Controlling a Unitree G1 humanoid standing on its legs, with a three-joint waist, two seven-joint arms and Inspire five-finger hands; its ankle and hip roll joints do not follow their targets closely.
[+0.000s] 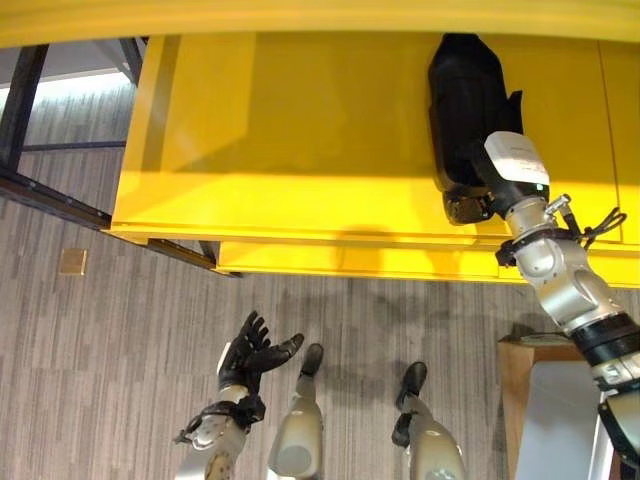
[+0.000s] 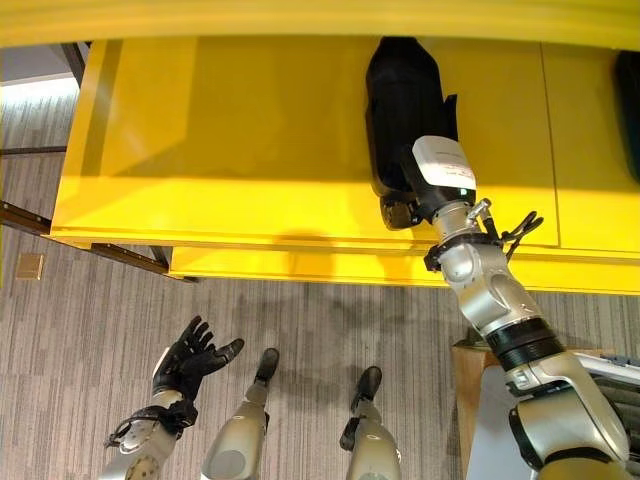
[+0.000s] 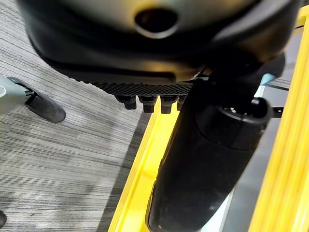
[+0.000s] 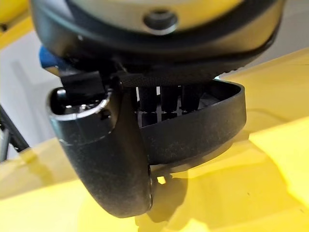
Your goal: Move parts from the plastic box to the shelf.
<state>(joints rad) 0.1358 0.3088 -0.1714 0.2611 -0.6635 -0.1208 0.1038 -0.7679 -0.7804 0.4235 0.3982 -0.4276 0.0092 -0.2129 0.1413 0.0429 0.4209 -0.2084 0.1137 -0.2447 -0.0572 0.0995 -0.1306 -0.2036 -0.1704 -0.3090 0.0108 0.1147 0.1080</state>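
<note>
Grey striped carpet (image 1: 120,340) runs beneath a bright yellow shelf (image 1: 300,130) that spans the upper part of both eye views. On that shelf lies a long black part (image 1: 462,100), its length running away from the robot toward the shelf's back. The robot's right hand (image 2: 412,205) reaches up over the shelf's front edge and meets the near end of the black part; the right wrist view shows its fingers (image 4: 166,99) hooked over the part's curved black rim (image 4: 203,128), with the thumb (image 4: 108,159) pressed along the outside, clamping it just above the yellow surface. The left hand (image 1: 250,352) hangs low over the carpet, well apart from the shelf, its fingers spread and relaxed, holding nothing. A pale wooden corner (image 1: 520,370) stands at the lower right beside the right arm. A small tan square (image 1: 72,261) sits in the carpet off to the left.
</note>
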